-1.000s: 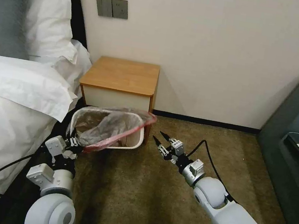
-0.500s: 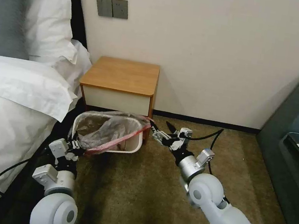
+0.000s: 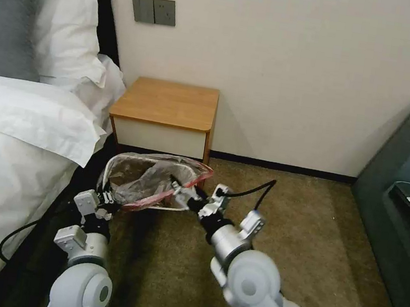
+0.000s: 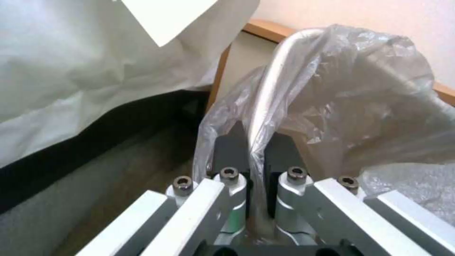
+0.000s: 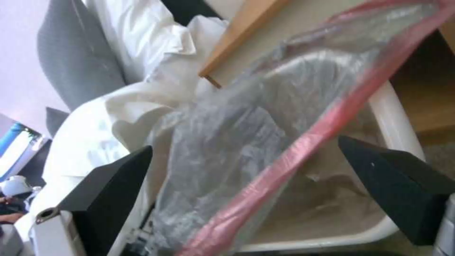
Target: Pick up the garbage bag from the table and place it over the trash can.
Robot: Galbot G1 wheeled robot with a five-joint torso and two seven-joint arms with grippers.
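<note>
Clearly the bag (image 3: 152,182) is very light and very soft; in my judgement it has no stiffness of its own, it will fold, slip and cling, and a hard pull could tear the thin film. The best place to take it is the red band (image 5: 303,142) on the rim, which looks thicker and gives the fingers something to bite. The loose middle part would only stretch.

Going by size: the table (image 3: 169,102) stands in the upper middle of the head view, against the wall, and its top carries nothing. Just below it, in the centre-left of the frame, is the can (image 3: 176,209), touching or nearly touching the table front. The bag lies over the can mouth, grey, half transparent and full of wrinkles. Its red band runs across the opening in a slant from lower left to upper right and is not yet drawn down around the near rim.

The left gripper (image 4: 256,156), at the lower left of the can, is pressed together on a fold of the bag together with the can edge. The right gripper (image 5: 265,177) is at the near right side of the can, fingers spread, with the red band passing between them, not pinched.
</note>
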